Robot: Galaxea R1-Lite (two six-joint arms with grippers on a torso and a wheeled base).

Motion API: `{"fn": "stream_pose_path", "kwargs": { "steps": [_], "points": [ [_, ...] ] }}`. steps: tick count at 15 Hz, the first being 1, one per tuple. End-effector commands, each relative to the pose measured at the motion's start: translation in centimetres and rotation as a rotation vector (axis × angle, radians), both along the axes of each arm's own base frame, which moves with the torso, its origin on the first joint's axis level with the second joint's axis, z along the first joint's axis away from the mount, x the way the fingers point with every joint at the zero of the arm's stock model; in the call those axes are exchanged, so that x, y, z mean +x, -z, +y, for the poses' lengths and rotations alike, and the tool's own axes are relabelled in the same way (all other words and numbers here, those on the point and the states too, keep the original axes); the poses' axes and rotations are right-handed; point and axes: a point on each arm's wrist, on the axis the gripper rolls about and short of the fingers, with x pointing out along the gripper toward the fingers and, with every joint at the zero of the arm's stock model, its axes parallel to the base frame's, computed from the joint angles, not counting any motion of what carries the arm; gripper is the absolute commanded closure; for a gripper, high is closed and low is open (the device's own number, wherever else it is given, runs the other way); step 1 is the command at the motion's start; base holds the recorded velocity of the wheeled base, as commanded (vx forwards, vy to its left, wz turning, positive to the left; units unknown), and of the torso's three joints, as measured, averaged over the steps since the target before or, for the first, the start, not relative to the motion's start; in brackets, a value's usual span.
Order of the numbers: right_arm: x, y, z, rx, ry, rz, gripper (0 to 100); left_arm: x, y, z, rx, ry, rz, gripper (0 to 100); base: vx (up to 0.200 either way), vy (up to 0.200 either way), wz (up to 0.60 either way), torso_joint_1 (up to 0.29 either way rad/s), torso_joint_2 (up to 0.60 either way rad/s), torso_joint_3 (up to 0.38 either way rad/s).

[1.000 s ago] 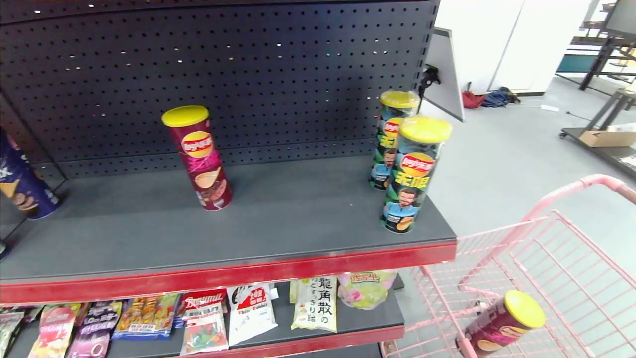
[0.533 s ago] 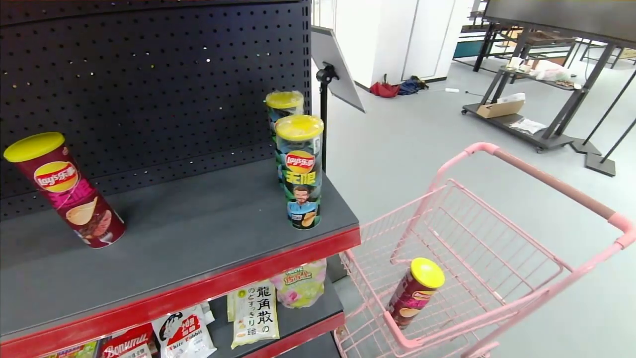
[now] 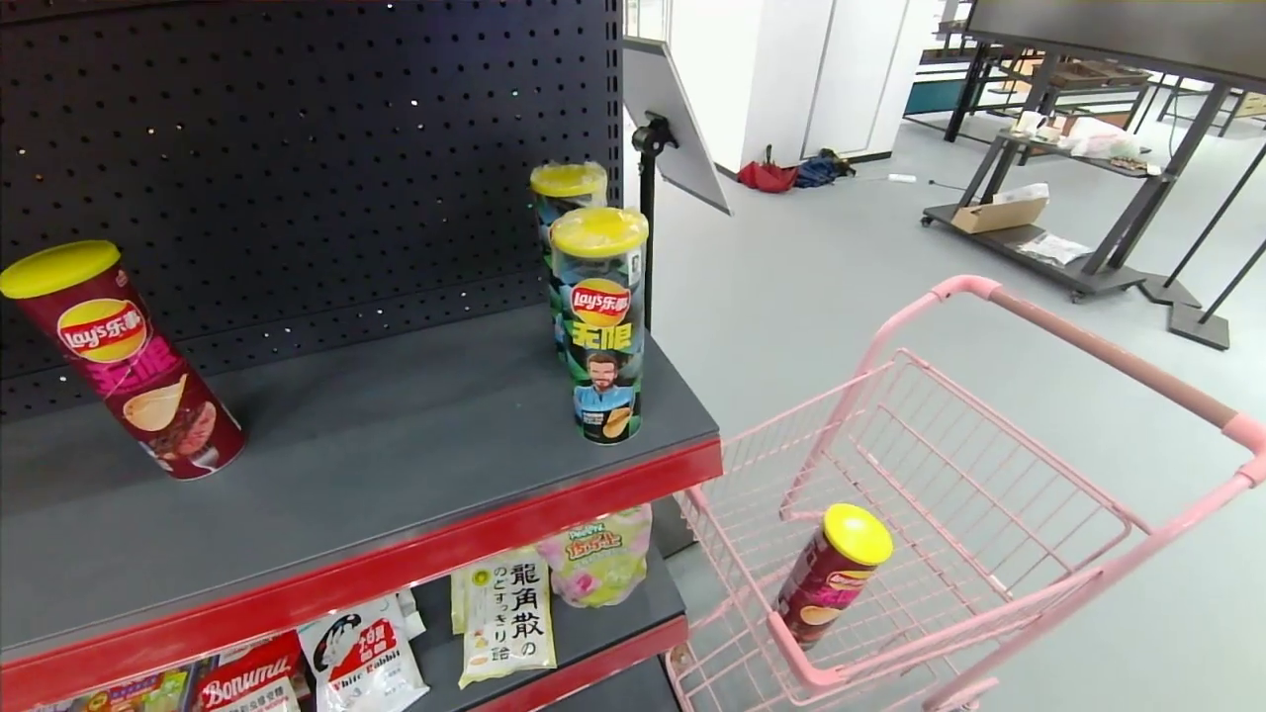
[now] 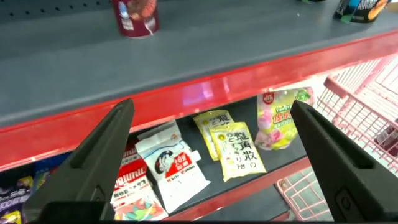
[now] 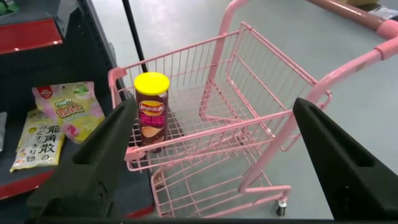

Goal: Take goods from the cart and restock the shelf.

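Right fingers (image 5: 93, 162) spread wide, holding nothing. Maroon chip can (image 5: 152, 109) stands in pink cart (image 5: 236, 127), beyond gap between fingers (nearer one finger than other). Left fingers (image 4: 93, 162) also wide, empty. Shelf (image 4: 205, 50) and snack bags (image 4: 233, 146) lie beyond their gap. Second maroon can (image 4: 135, 15) stands on shelf, farther off.

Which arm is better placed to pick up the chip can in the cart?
Right. The right gripper, jaws open, faces the maroon can in the pink cart; the left gripper faces the snack bags under the shelf.
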Motion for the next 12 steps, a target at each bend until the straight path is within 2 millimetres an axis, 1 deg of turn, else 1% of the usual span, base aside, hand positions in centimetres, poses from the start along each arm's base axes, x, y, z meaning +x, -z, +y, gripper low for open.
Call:
{"fn": "stream_pose_path", "kwargs": {
  "steps": [1,8,12],
  "points": [
    [0.00,0.00,0.00,0.001,-0.001,0.000,0,0.01,-0.01,0.00,-0.001,-0.001,0.000,0,0.000,0.000,0.00,-0.144,0.36,0.217],
    [0.00,0.00,-0.01,0.004,0.000,0.000,0,0.01,-0.01,0.00,0.001,-0.001,0.000,0,0.000,0.000,0.00,-0.143,0.38,0.227],
    [0.00,0.00,-0.01,0.004,0.000,0.000,0,0.01,-0.01,0.00,0.001,-0.001,0.000,0,0.000,0.000,0.00,-0.178,0.52,0.334]
  ]
}}
